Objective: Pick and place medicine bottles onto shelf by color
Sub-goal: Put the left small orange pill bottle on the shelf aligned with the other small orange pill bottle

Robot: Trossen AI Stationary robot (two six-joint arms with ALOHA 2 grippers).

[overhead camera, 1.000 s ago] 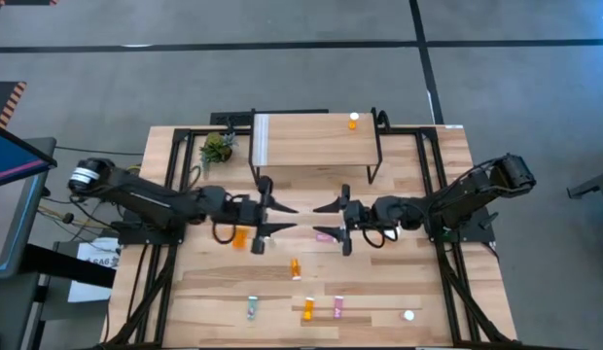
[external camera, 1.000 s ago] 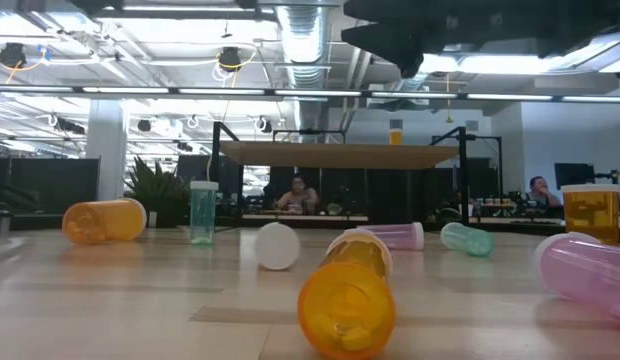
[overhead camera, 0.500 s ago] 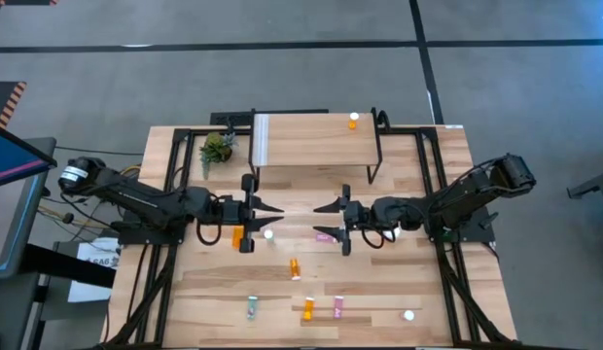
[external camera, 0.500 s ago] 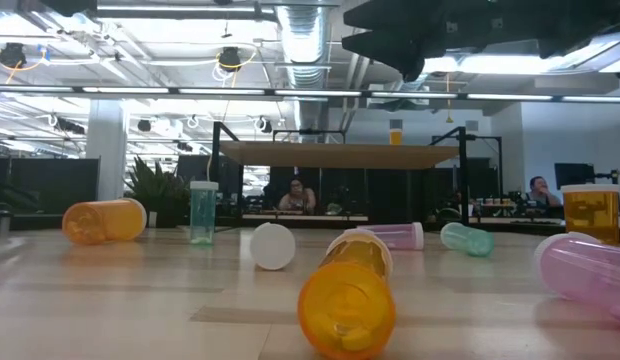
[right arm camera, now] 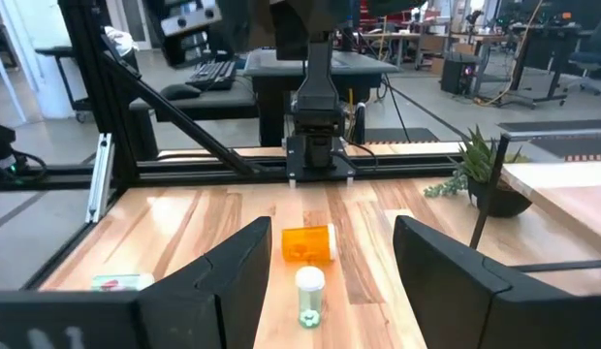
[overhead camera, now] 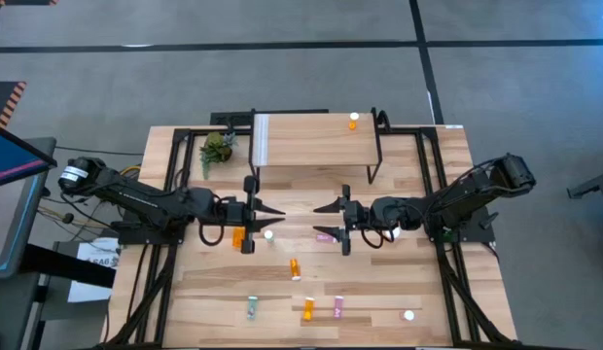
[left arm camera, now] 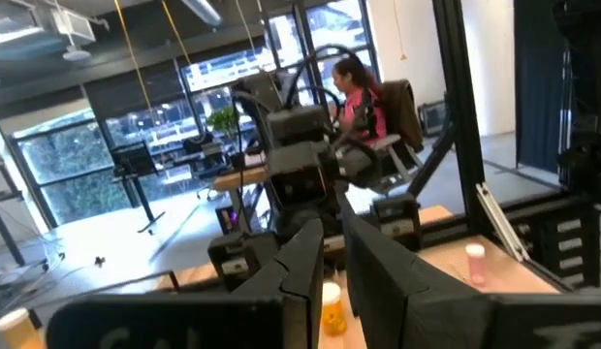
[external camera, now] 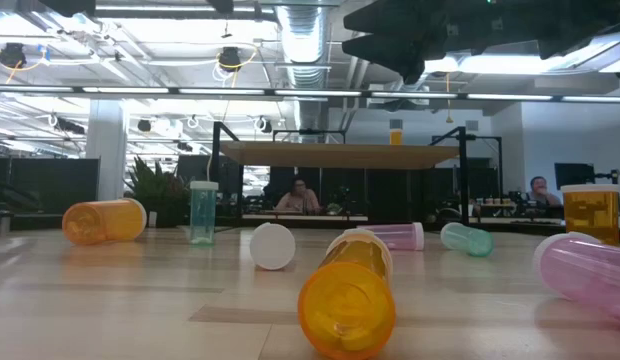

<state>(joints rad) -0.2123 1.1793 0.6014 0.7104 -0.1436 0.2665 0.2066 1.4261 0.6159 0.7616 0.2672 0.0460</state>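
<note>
**Empty jaws, and a crowded middle**

Only one orange bottle (overhead camera: 353, 121) stands on the shelf (overhead camera: 311, 142), near its far right corner. The other bottles lie about the table (overhead camera: 438, 292), some toward the near edge. A big orange bottle (overhead camera: 239, 236) and a teal bottle (overhead camera: 268, 234) sit just by the left gripper (overhead camera: 274, 211), whose jaws are almost shut on nothing. If it goes down like that, I think it could knock them rolling. The right gripper (overhead camera: 321, 206) faces it, jaws wide. They might bump.
</note>
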